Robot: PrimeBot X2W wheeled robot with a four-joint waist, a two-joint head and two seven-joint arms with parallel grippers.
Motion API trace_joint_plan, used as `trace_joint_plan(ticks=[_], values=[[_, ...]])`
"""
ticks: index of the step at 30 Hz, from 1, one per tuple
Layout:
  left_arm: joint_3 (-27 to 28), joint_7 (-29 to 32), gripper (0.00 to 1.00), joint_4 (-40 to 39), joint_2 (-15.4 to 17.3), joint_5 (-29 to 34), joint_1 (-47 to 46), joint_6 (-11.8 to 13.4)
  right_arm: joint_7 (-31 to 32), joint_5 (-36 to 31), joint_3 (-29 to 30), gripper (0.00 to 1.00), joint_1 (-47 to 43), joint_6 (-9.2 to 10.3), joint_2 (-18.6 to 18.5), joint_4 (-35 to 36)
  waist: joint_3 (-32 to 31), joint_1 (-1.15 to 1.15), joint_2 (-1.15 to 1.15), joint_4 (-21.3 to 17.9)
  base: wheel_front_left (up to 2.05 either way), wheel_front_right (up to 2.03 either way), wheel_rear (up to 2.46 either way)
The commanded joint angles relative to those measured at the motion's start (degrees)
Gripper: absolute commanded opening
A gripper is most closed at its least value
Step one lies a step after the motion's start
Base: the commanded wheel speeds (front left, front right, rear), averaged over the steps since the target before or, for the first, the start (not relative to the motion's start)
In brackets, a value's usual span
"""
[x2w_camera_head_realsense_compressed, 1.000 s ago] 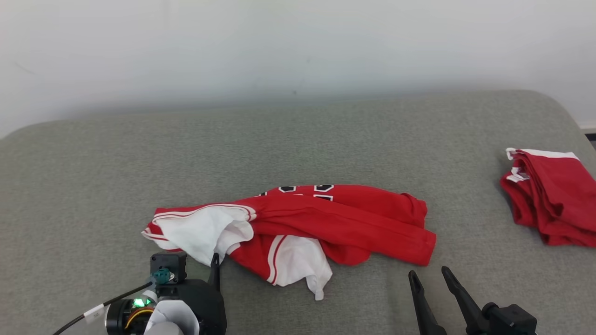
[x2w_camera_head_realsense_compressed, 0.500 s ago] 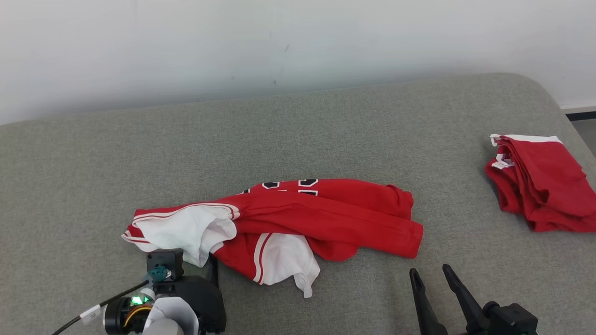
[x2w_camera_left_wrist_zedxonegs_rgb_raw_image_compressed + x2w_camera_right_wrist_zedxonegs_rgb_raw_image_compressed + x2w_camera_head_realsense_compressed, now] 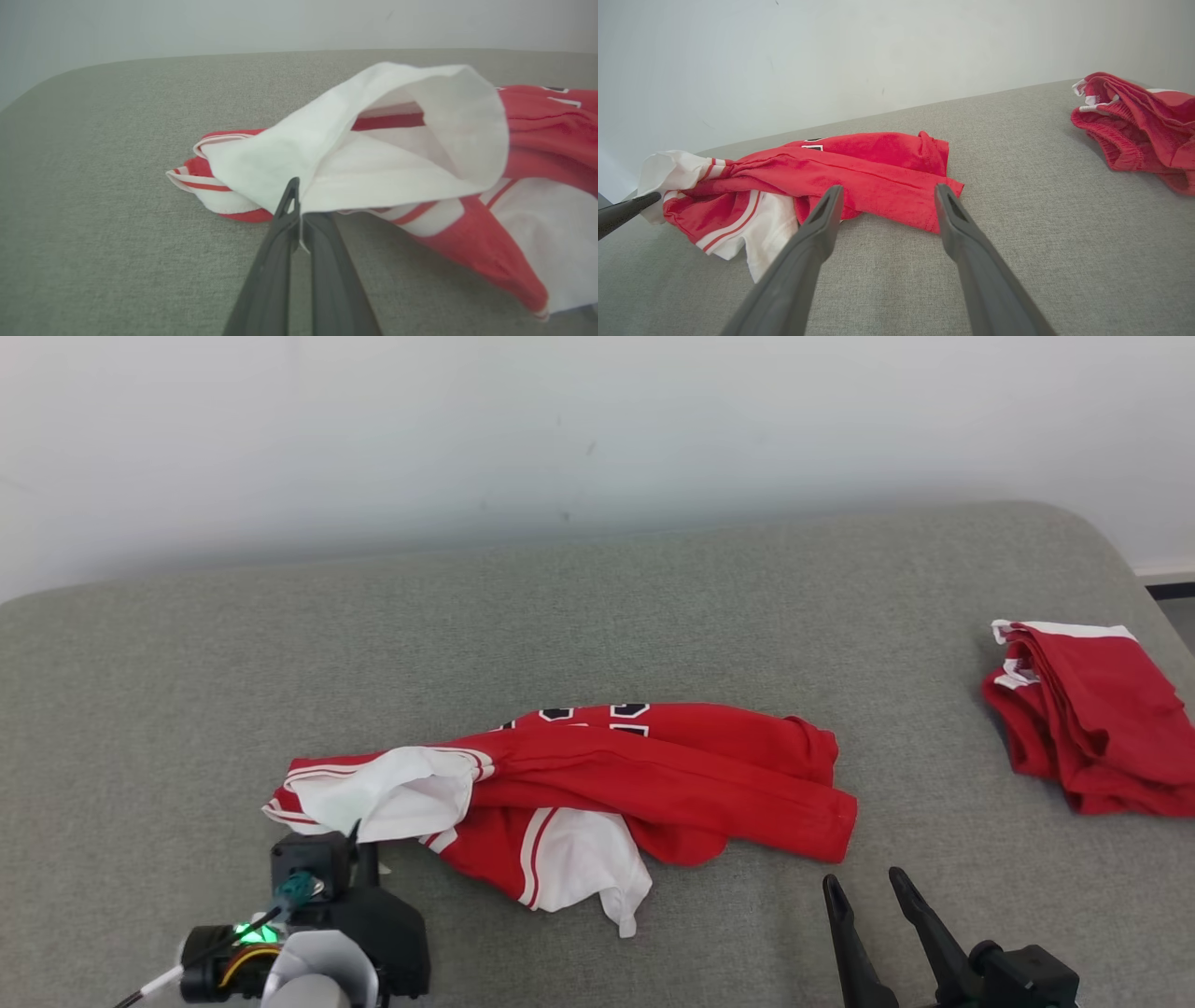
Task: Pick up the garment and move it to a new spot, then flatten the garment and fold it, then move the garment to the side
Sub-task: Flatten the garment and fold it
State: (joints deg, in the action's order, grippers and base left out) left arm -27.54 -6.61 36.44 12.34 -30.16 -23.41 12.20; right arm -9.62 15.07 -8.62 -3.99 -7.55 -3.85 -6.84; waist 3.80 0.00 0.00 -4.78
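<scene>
1. Near the front edge of the padded surface (image 3: pixel 653 616), the garment (image 3: pixel 653 784) lies crumpled; the left gripper (image 3: pixel 297 207) is clamped on its white flap (image 3: pixel 289 154).
2. Meanwhile the right gripper (image 3: pixel 863 880) stands spread, empty.
3. Lift slowly, so the flap holds.

Nothing here can be read. The red garment (image 3: pixel 672 784) carries black characters (image 3: pixel 597 713) with white outlines along its far fold (letters or numerals, it cannot be told). Most of each is tucked under the cloth, and only slivers show.
</scene>
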Motion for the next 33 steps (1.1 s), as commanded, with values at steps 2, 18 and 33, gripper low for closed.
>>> trace_joint_plan(ticks=[2,18,33], values=[[0.0,-1.4,0.00,-1.6,1.6,1.5,1.8,0.9,-0.1,0.1,0.1,1.00,-0.9,0.14,-0.1,0.1,-0.5,0.00,0.00,0.9,0.00,0.00,0.00],[-1.8,1.4,0.00,-19.6,15.6,6.5,18.1,7.5,0.7,0.3,-0.3,1.00,-1.5,0.14,-0.7,1.0,-0.9,0.00,0.00,3.7,0.00,0.00,0.00],[1.9,-4.3,1.00,-18.2,11.1,1.1,23.9,10.6,0.8,0.1,1.5,1.00,-2.2,0.15,-1.1,1.4,-1.0,0.00,0.00,4.3,0.00,0.00,0.00]])
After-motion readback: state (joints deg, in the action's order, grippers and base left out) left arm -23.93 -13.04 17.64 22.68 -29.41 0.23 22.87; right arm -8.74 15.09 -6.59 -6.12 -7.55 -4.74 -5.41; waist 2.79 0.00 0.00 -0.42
